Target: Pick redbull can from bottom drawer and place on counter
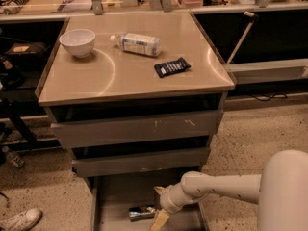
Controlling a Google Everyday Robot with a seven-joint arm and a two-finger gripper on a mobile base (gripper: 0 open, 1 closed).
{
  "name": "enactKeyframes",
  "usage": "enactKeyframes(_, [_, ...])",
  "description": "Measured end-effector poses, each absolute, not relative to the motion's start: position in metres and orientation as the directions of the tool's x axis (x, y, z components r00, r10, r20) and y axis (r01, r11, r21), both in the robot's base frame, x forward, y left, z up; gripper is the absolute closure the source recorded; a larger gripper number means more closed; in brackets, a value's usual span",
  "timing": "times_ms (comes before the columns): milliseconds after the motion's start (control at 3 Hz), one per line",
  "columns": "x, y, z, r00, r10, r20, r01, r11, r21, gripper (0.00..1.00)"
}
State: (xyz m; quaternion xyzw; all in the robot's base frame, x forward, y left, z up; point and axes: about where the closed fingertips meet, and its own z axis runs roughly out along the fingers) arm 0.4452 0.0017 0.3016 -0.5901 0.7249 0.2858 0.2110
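Down in the bottom drawer (pixel 118 196), your end effector (pixel 159 205) hangs released, tan fingers (pixel 160 220) spread. The redbull can (pixel 142 211) lies on its side on the drawer floor, just to its left. Above, your desk (pixel 130 83) carries a white bowl (pixel 77 42), a toppled bottle (pixel 137 43) and a dark packet (pixel 172 67). A speckled floor (pixel 260 134) surrounds the cabinet.

Warm overhead light glares softly on the bench (pixel 120 81). The gripper (pixel 159 205), jaws apart, hangs in the shadowed drawer (pixel 115 196).
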Motion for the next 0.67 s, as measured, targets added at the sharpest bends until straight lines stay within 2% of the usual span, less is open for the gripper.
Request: enactKeyframes(667, [0.465, 0.023, 0.242, -0.211, -0.692, -0.69, -0.977, 0.16, 0.139, 0.0])
